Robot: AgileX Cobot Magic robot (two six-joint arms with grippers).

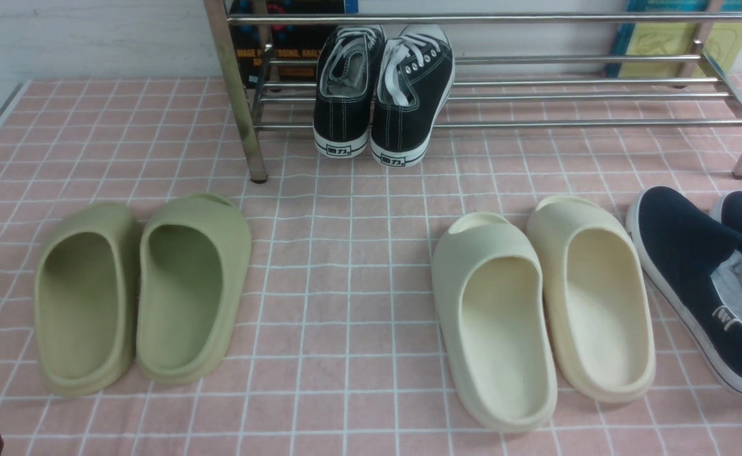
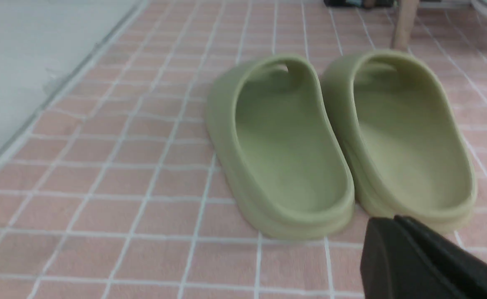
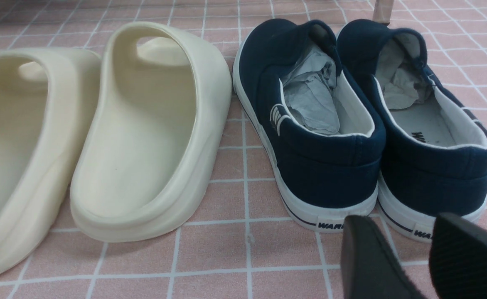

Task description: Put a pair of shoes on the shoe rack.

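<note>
Black sneakers (image 1: 383, 95) on shoe rack (image 1: 504, 95), toes in view

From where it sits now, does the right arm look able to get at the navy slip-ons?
Probably yes. The right claw is open just behind the heels of the navy slip-ons, with only bare tiled mat between; the cream slides sit off to one side.
</note>
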